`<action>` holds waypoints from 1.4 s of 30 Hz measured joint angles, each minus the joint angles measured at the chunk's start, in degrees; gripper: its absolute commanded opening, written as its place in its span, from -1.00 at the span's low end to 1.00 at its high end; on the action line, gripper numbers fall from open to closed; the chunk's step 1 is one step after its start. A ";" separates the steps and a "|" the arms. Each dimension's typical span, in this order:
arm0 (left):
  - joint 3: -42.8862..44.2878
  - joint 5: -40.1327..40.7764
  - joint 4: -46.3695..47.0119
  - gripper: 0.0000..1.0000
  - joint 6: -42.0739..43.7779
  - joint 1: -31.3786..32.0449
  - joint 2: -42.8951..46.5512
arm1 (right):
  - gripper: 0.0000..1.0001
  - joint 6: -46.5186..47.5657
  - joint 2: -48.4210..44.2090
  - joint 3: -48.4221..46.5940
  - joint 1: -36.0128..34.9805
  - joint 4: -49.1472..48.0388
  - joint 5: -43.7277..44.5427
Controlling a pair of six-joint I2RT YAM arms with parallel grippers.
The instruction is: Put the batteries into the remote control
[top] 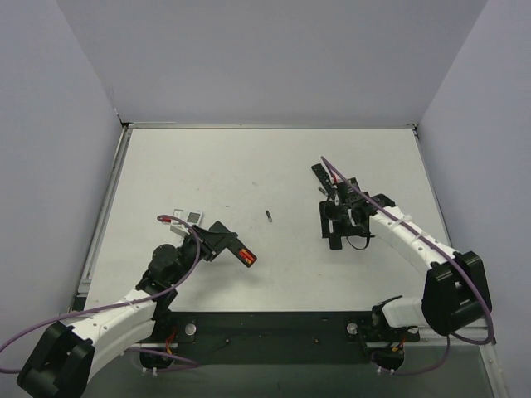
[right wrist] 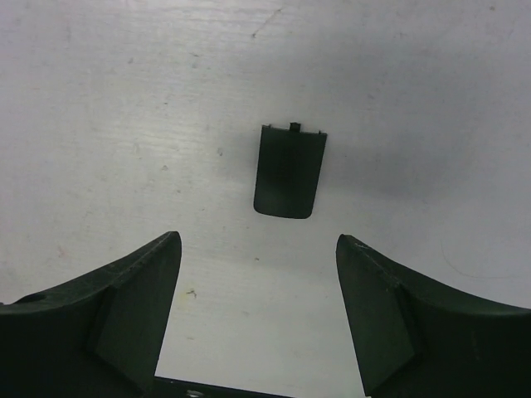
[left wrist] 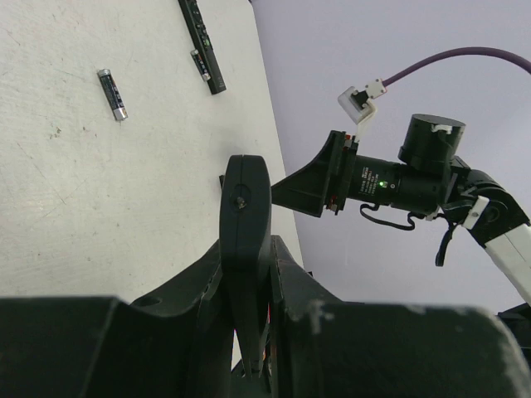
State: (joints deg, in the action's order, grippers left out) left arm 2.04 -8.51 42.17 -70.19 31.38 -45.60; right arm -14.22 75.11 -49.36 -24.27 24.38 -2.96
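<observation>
1. The loose battery (top: 269,215), a dark grey cell, lies on the bench (top: 207,166) near the middle of the top view. It is between the two arms and apart from everything else.
2. From the right tool (top: 336,225) the cell lies to the left in the frame, at about the same height. From the left tool (top: 227,245) it lies up and to the right, and somewhat nearer.
3. The cell's long axis runs nearly up and down the top view, tilted slightly. In the left wrist view it slants steeply from upper left to lower right.
4. The left tool is pressed together on the remote control (left wrist: 245,224), which it holds roughly flat off the bench. A red cell (top: 246,256) shows at the remote's lower right end in the top view.
5. The right tool is spread wide and holds nothing. The battery cover (right wrist: 289,172) lies flat on the bench just above its fingertips in the right wrist view, touching neither one.
6. In my judgement the free right tool is the one to fetch the cell, though the left is closer. It would have to turn so that its fingers close across the cell's short width.
7. A second slim remote (top: 319,177) lies at the upper right of the top view, just above the right tool.
8. I can read no brand or writing. The cell's banded label and the second remote's buttons are too small.
</observation>
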 measured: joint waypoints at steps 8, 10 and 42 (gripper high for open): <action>0.00 0.39 -0.68 -1.00 -0.09 -0.48 0.57 | 0.23 -2.43 9.27 0.35 4.81 -0.26 -1.84; 0.00 0.37 -0.92 -1.00 -0.13 -0.48 0.68 | 0.15 -2.54 10.40 0.48 5.44 -0.37 -2.47; 0.00 0.33 -1.49 -1.00 -1.25 -0.81 -0.37 | -0.72 -0.90 18.08 -2.19 -0.35 -0.17 -5.70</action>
State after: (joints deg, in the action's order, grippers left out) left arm 2.04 -8.19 40.69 -71.44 30.57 -45.98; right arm -15.11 93.19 -51.55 -24.62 24.21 -8.67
